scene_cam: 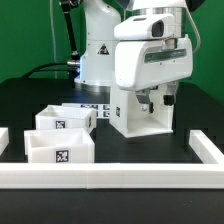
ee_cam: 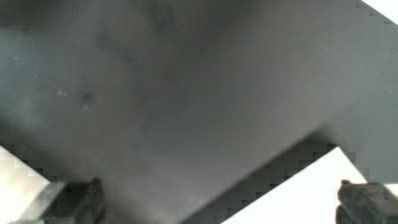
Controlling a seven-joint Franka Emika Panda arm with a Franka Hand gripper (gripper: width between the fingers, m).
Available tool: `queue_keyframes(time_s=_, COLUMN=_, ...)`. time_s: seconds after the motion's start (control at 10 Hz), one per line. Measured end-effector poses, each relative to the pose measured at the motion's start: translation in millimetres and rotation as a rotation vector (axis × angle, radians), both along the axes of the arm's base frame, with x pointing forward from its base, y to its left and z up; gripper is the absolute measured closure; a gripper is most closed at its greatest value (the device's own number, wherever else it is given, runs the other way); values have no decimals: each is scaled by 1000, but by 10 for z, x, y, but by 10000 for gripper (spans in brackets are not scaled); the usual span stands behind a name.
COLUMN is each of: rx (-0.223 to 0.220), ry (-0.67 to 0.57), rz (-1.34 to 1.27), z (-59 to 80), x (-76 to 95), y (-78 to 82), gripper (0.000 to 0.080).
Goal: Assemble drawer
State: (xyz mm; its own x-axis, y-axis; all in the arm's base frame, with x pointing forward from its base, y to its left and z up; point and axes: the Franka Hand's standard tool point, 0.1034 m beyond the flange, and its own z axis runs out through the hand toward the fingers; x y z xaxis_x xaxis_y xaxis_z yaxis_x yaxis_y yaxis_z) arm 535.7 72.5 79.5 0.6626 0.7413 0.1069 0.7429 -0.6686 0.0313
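The white housing [scene_cam: 126, 116] stands upright on the black table, right of centre in the exterior view. My gripper [scene_cam: 158, 99] hangs just in front of it, fingers down below its top edge. In the wrist view the gripper [ee_cam: 222, 205] is open, with its dark fingertips [ee_cam: 79, 200] wide apart and nothing held between them. A blurred grey surface, probably the housing [ee_cam: 361, 150], fills nearly all of that view. Two open-top trays stand left of the housing: one behind [scene_cam: 66, 119], one in front [scene_cam: 58, 151], each with a tag.
Low white border rails run along the front [scene_cam: 110, 179], the exterior view's right [scene_cam: 206, 149] and its left [scene_cam: 3, 137]. The marker board [scene_cam: 93, 107] lies behind the trays. The robot's base [scene_cam: 100, 45] stands at the back.
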Motion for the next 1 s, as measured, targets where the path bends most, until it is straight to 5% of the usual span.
queue_keyframes(time_s=0.4, rx=1, ry=-1, rz=-14, z=17, x=0, y=-2, gripper=150)
queue_keyframes(time_s=1.0, rx=-9, ry=59, rz=-265, z=571, x=-245, y=106, gripper=150)
